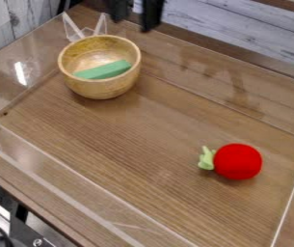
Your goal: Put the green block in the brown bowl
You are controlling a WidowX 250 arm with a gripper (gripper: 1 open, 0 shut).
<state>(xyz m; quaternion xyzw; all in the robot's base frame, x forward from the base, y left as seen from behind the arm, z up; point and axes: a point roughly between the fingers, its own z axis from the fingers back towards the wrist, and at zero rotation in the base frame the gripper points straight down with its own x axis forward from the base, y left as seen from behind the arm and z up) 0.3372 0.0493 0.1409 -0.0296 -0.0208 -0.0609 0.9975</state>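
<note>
The green block [101, 69], a small flat mint-green piece, lies inside the brown bowl [97, 91], a round tan wooden bowl at the back left of the table. My gripper [134, 15] is dark and hangs at the top edge of the camera view, behind and to the right of the bowl and well above it. Its jaws stand apart with nothing between them, so it is open. Most of the gripper is cut off by the frame's top edge.
A red round toy with a pale green leaf [235, 161] lies at the front right. Clear plastic walls [20, 72] fence the wooden table [149, 145] on all sides. A grey plank wall stands behind.
</note>
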